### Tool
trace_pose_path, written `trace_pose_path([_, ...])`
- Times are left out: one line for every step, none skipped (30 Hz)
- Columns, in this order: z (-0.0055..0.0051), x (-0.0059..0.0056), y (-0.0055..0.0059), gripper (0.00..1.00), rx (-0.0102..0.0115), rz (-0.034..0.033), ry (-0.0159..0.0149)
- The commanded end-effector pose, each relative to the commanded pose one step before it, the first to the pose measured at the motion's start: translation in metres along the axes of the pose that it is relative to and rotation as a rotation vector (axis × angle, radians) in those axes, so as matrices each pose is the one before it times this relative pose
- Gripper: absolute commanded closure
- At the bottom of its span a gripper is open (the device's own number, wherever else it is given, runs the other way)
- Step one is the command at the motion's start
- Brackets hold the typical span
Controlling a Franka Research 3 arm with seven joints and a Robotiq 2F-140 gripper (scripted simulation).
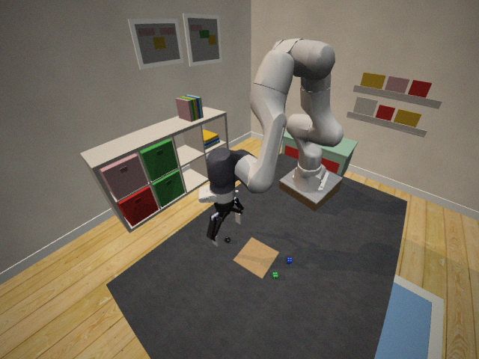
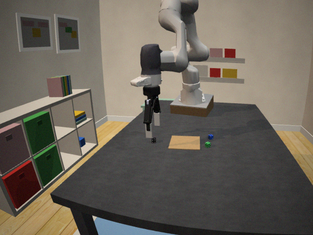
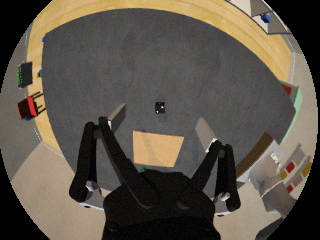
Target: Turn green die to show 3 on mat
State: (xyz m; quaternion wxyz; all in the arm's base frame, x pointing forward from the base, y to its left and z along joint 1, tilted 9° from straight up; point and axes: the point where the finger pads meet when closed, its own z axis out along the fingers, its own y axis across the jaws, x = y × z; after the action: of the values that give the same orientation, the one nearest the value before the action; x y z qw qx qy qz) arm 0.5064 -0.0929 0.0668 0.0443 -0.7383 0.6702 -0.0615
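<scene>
The green die point(image 1: 275, 274) lies on the dark table just off the near right corner of the tan mat point(image 1: 256, 256); it also shows in the exterior view point(image 2: 207, 144), right of the mat point(image 2: 184, 142). A blue die point(image 1: 289, 260) point(image 2: 210, 136) lies close behind it. A black die point(image 1: 227, 239) point(image 2: 153, 140) lies left of the mat. My gripper point(image 1: 226, 232) is open and empty, hanging low just above and beside the black die point(image 3: 160, 107), far from the green die. In the wrist view the mat point(image 3: 158, 148) lies between my fingers.
The robot base point(image 1: 311, 185) stands on a block at the back of the table. A cube shelf point(image 1: 154, 162) with coloured bins stands on the floor to the left, beyond the table edge. A blue rug point(image 1: 406, 324) lies on the floor at the right.
</scene>
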Motion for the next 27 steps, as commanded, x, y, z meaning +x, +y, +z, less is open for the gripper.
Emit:
trace_pose_path([-0.0007, -0.02322, -0.00312, 0.0, 0.0044, 0.02999, 0.00217])
trace_pose_path([0.0, -0.00734, -0.00016, 0.0, 0.0, 0.0, 0.0])
trace_pose_path([0.0, -0.00771, -0.00018, 0.0, 0.0, 0.0, 0.0])
trace_pose_path([0.0, -0.00804, -0.00018, 0.0, 0.0, 0.0, 0.0])
trace_pose_path([0.0, -0.00833, -0.00018, 0.0, 0.0, 0.0, 0.0])
trace_pose_path([0.0, -0.00857, -0.00019, 0.0, 0.0, 0.0, 0.0])
trace_pose_path([0.0, -0.00877, -0.00019, 0.0, 0.0, 0.0, 0.0])
trace_pose_path([0.0, -0.00892, -0.0002, 0.0, 0.0, 0.0, 0.0])
trace_pose_path([0.0, -0.00903, -0.0002, 0.0, 0.0, 0.0, 0.0])
trace_pose_path([0.0, 0.0, 0.0, 0.0, 0.0, 0.0, 0.0])
trace_pose_path([0.0, 0.0, 0.0, 0.0, 0.0, 0.0, 0.0])
trace_pose_path([0.0, -0.00909, -0.0002, 0.0, 0.0, 0.0, 0.0])
trace_pose_path([0.0, -0.0091, -0.0002, 0.0, 0.0, 0.0, 0.0])
trace_pose_path([0.0, -0.00906, -0.0002, 0.0, 0.0, 0.0, 0.0])
trace_pose_path([0.0, -0.00897, -0.0002, 0.0, 0.0, 0.0, 0.0])
trace_pose_path([0.0, -0.00883, -0.00019, 0.0, 0.0, 0.0, 0.0])
trace_pose_path([0.0, -0.00864, -0.0002, 0.0, 0.0, 0.0, 0.0])
trace_pose_path([0.0, -0.00839, -0.00019, 0.0, 0.0, 0.0, 0.0])
trace_pose_path([0.0, -0.0081, -0.00018, 0.0, 0.0, 0.0, 0.0])
trace_pose_path([0.0, -0.00776, -0.00018, 0.0, 0.0, 0.0, 0.0])
trace_pose_path([0.0, -0.00737, -0.00016, 0.0, 0.0, 0.0, 0.0])
trace_pose_path([0.0, -0.00695, -0.00016, 0.0, 0.0, 0.0, 0.0])
trace_pose_path([0.0, -0.00647, -0.00014, 0.0, 0.0, 0.0, 0.0])
trace_pose_path([0.0, -0.00597, -0.00013, 0.0, 0.0, 0.0, 0.0])
trace_pose_path([0.0, -0.00543, -0.00012, 0.0, 0.0, 0.0, 0.0])
trace_pose_path([0.0, -0.00487, -0.00011, 0.0, 0.0, 0.0, 0.0])
trace_pose_path([0.0, 0.0, 0.0, 0.0, 0.0, 0.0, 0.0])
